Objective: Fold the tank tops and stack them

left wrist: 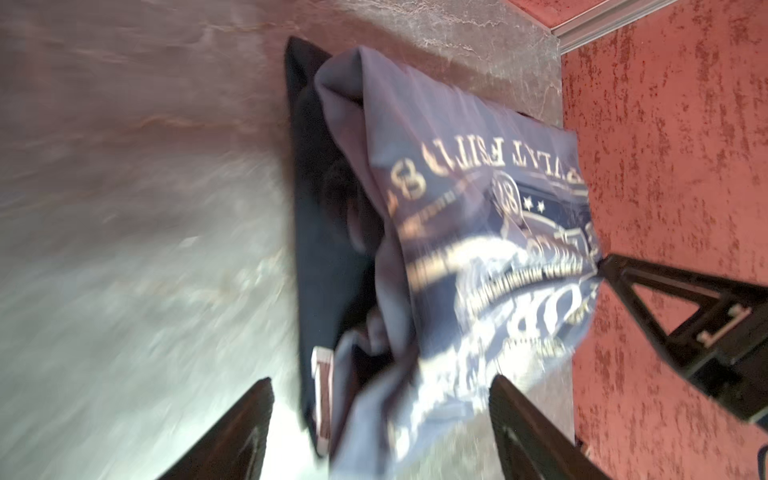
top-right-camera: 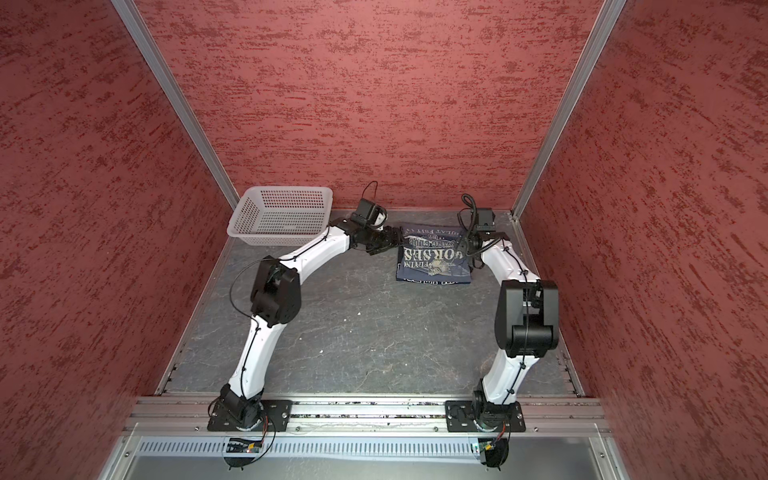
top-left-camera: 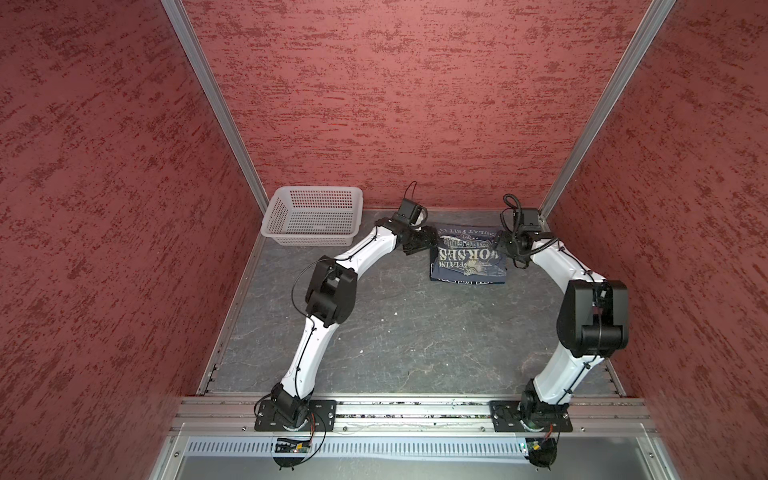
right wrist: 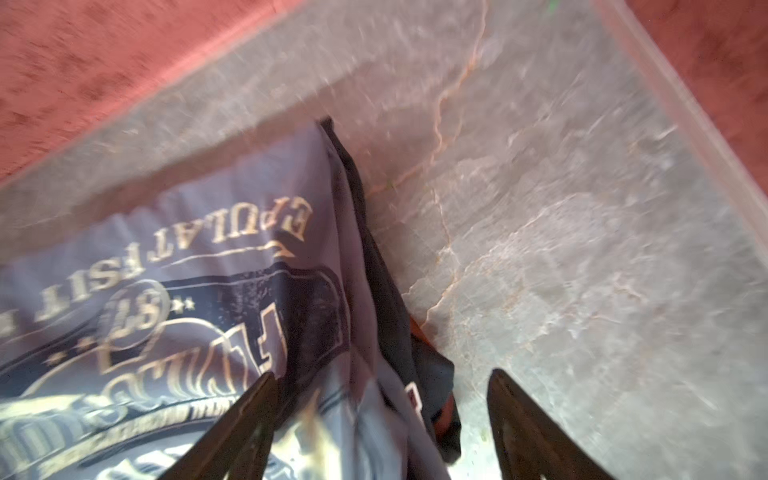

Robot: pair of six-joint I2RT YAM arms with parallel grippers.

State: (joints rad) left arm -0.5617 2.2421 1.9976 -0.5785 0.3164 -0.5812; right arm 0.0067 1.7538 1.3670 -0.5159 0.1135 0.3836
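Wrist views are motion-blurred. The grey-blue tank top (top-left-camera: 467,257), soft cloth w/ cream lettering, lies folded at the stone-look table's (top-left-camera: 415,332) far side, betw. both arms. The navy tank top (left wrist: 320,249) is mostly hidden beneath it; only a dark edge shows. Left gripper (left wrist: 380,386) & right gripper (right wrist: 382,374) have jaws spread wide, seemingly gripping nothing. A white perforated basket (top-left-camera: 307,239) sits far left.

The grey-blue tank top (top-left-camera: 465,266) carries inverted print, "FLYING" and "ORSES" legible in both top views, "EPULAT FSIT" in the right wrist view.
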